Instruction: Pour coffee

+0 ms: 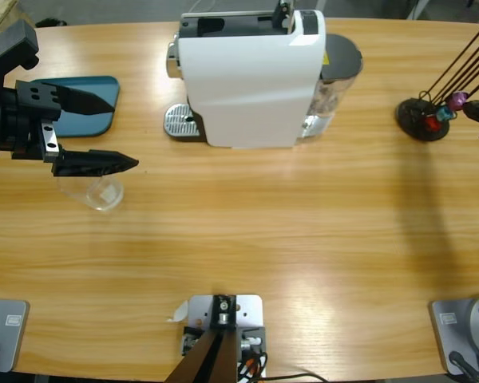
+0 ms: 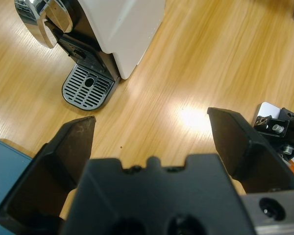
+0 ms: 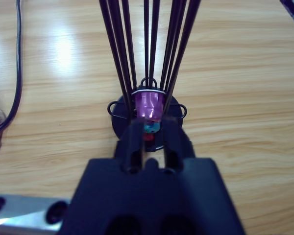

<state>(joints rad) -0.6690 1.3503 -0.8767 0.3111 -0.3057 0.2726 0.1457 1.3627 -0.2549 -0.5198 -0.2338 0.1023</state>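
The coffee itself I can't really make out; the clear glass tumbler (image 1: 104, 192) at the left of the high view sits on the wooden table (image 1: 287, 239), right under the left gripper (image 1: 116, 132), and whatever's in it is too faint to tell. That gripper's jaws are spread wide with nothing between them. Just above it in the frame lies a blue tray (image 1: 96, 88). The white coffee machine (image 1: 251, 76) stands at top centre, drip grate (image 2: 87, 87) to its left. Far right, the right gripper (image 3: 151, 128) has its jaws nearly together at the capsule rack (image 3: 146, 115), by a purple capsule (image 3: 148, 105).
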